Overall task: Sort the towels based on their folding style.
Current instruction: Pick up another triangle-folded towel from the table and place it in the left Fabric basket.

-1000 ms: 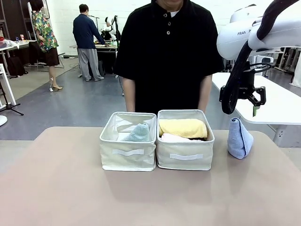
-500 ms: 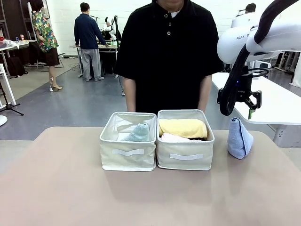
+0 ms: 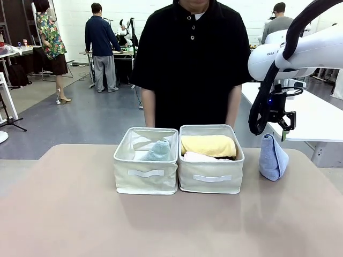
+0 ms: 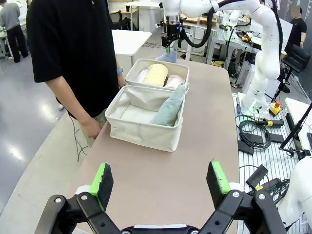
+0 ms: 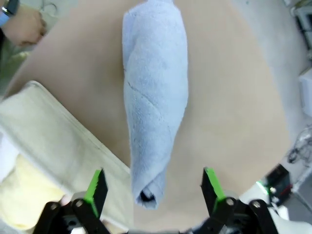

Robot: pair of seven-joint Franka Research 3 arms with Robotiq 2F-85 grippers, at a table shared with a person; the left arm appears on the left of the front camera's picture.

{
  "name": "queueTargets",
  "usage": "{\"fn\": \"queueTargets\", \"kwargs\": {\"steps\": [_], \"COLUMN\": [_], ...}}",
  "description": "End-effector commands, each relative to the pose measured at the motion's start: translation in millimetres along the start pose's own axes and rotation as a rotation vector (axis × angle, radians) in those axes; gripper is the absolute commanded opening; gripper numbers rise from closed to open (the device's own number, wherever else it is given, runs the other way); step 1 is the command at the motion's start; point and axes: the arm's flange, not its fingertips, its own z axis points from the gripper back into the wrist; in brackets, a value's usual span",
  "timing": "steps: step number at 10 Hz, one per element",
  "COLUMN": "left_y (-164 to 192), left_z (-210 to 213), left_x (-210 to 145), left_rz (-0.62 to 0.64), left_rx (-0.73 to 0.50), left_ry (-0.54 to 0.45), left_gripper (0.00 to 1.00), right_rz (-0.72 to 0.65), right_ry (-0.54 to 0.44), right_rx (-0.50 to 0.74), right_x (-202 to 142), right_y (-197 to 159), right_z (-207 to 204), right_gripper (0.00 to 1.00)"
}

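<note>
The right gripper [image 3: 282,130] hangs with jaws spread wide, the light-blue cone towel [image 3: 273,157] standing just beneath it.

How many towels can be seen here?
5: green towel in the left bin; yellow towel, white towel and pink towel in the right bin; blue towel on the table beside it. Others may lie hidden.

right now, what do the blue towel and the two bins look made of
The light-blue towel looks like terry cloth: matte, with a fuzzy nap. The beige bins seem to be stiffened canvas-like fabric, matte, with softly creased walls and stitched strap handles.
</note>
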Motion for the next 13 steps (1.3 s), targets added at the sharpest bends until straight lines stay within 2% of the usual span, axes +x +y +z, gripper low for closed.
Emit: {"fn": "queueTargets", "kwargs": {"steps": [1,3,4,5,6,7,10,13], "left_y": [-1,-1,-1,-1,-1,-1,-1,-1], "left_z": [2,2,2,2,2,2,2,2], "left_x": [1,1,1,1,1,1,1,1], "left_rz": [-0.002,-0.002,-0.002,-0.002,-0.002,-0.002,-0.002,-0.002], "left_rx": [-0.006,-0.006,-0.006,-0.006,-0.006,-0.006,-0.006,-0.006], "left_ry": [-0.004,-0.004,-0.004,-0.004,-0.004,-0.004,-0.004,-0.004], "left_gripper": [1.00,1.00,1.00,1.00,1.00,1.00,1.00,1.00], "right_rz": [0.000,-0.009,-0.014,0.000,0.004,0.008,0.026,0.041], "right_ry": [0.084,0.119,0.127,0.121,0.121,0.125,0.130,0.119], "right_rx": [-0.011,-0.033,-0.046,-0.052,-0.052,-0.055,-0.057,-0.079], "right_x": [17,28,31,32,32,32,31,29], "right_y": [12,15,15,15,15,15,14,12], "right_z": [-3,-12,-15,-15,-15,-16,-16,-15], "right_gripper": [1.00,1.00,0.65,0.41,0.05,0.00,0.03,0.00]}}
